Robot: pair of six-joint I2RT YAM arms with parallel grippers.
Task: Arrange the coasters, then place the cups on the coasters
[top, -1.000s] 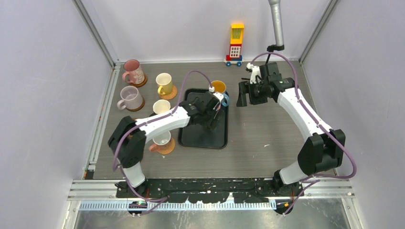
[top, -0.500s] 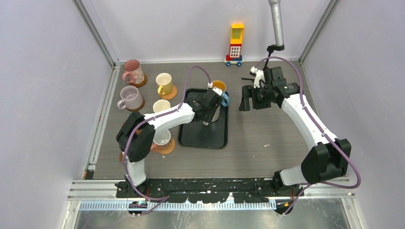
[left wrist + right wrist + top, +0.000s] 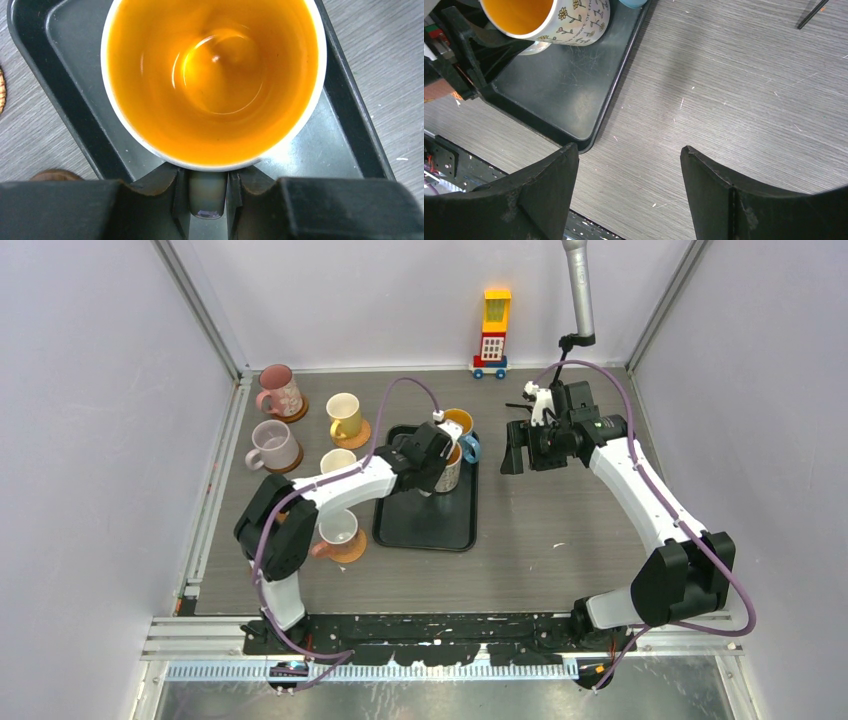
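A white flower-patterned cup with an orange inside stands tilted over the black tray. My left gripper is shut on its handle, which sits between the two fingers just below the cup's rim. The right wrist view shows the same cup. A blue cup with an orange inside stands at the tray's far end. Pink, yellow, lilac and salmon cups rest on brown coasters at the left. My right gripper hangs open over bare table.
A yellow-red toy block tower stands at the back wall. A grey pole rises behind the right arm. The tray's right rim runs beside bare wood-grain table. A coaster edge shows left of the tray.
My left gripper has moved up to the patterned cup and shut on its handle. The right arm shifted slightly toward the front, then stayed still with its jaws open.
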